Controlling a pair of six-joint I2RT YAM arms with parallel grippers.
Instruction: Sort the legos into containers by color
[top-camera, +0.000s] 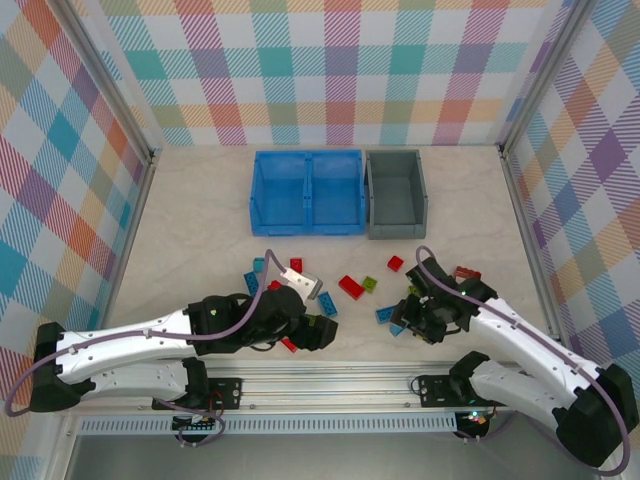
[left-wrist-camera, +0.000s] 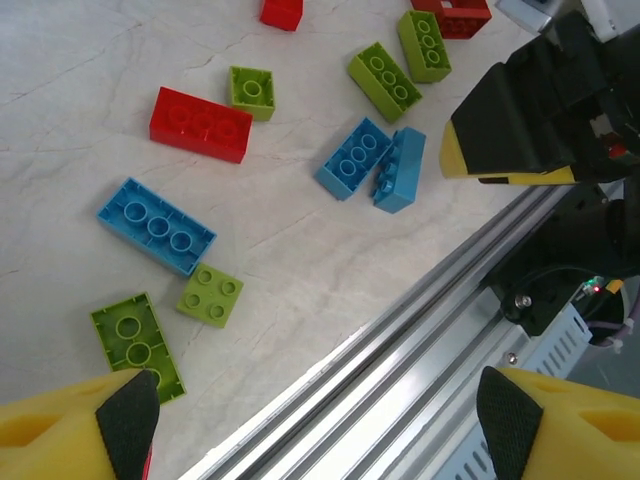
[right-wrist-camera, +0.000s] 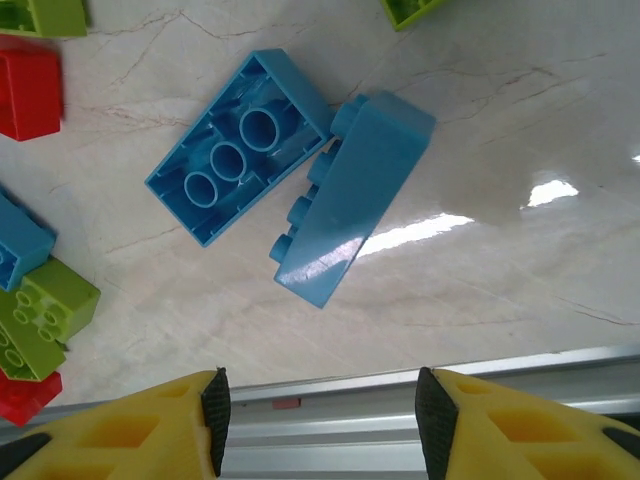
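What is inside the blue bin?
Nothing shows in either compartment of the blue bin: both floors look bare from the top view. The near wall may hide a thin strip of each floor, so something small could sit there unseen.

The left arm (top-camera: 120, 350) and right arm (top-camera: 530, 350) wear glossy white shells over black joints, a thin lilac cable (top-camera: 426, 254) looping along each. The left gripper (left-wrist-camera: 318, 420) and right gripper (right-wrist-camera: 322, 415) have yellow fingers (left-wrist-camera: 60, 425) with black pads (left-wrist-camera: 128, 415) (matte-looking).

Legos (right-wrist-camera: 350, 190) glossy plastic; table (right-wrist-camera: 520, 120) smooth, shiny, marble-look; rail (left-wrist-camera: 400, 350) ribbed metal.
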